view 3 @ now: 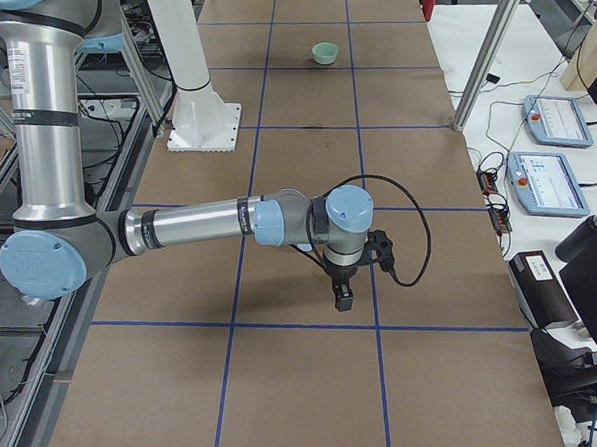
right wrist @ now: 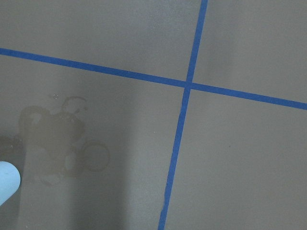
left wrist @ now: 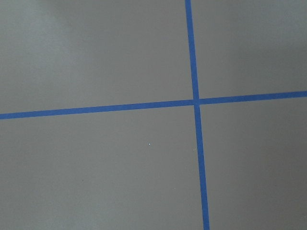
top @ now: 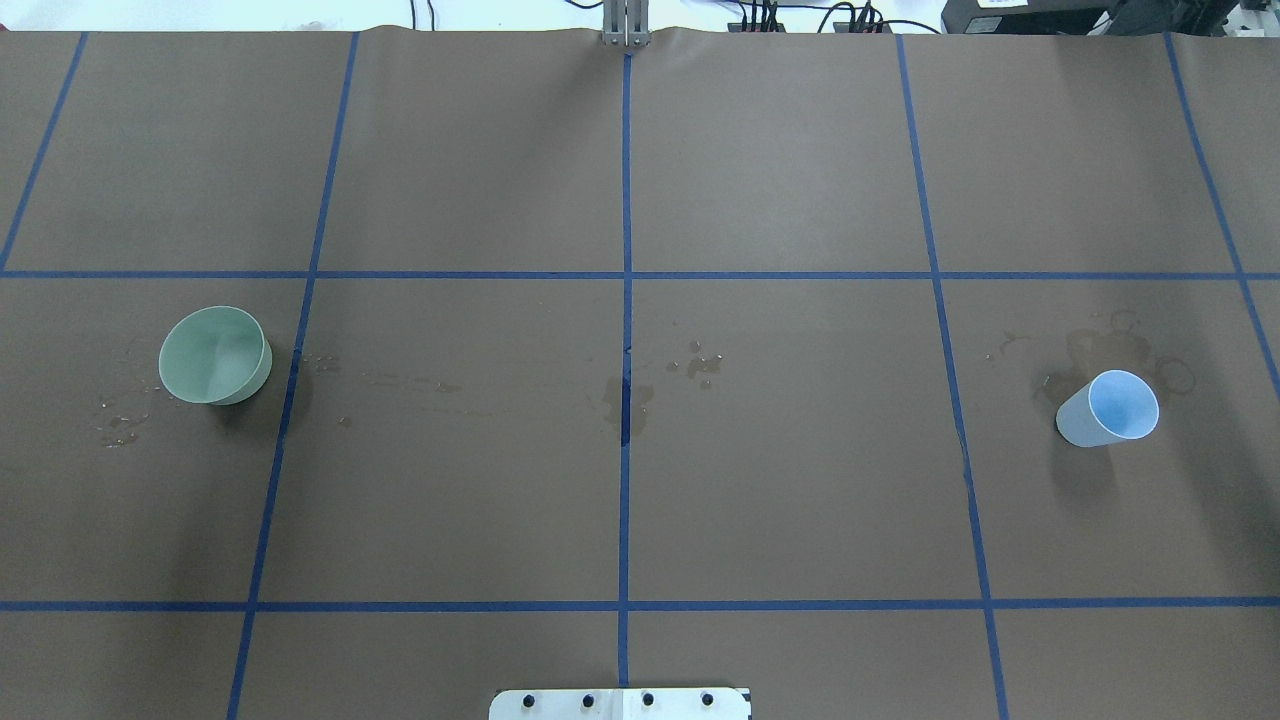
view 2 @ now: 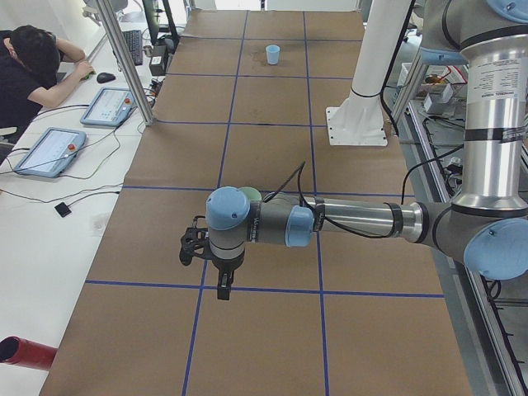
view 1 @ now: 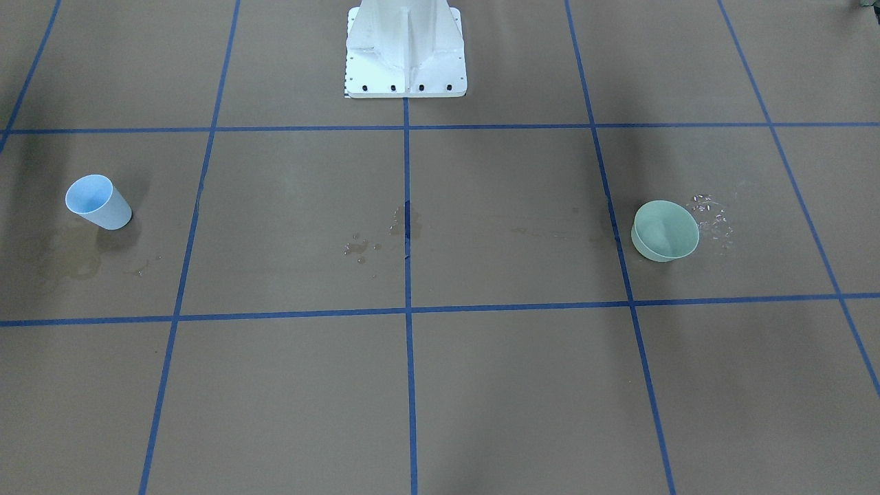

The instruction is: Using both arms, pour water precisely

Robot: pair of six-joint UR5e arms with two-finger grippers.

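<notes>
Water [view 1: 711, 221] is glinting drops on the tabletop [view 1: 481, 385] beside the green bowl [view 1: 665, 230], frame right, plus wet patches mid-table and by the blue cup [view 1: 98, 201] far left. Sticker [view 2: 487, 78] on the left arm [view 2: 355, 219] is unreadable. Jaws on it and the right arm [view 3: 199, 226]: can't tell if open.

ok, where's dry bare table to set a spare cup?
Bare: the row of squares beyond the far cross tape, and the near halves of the two middle squares. Crowded: green bowl with droplets beside it, blue cup, wet patch on the centre tape.
</notes>
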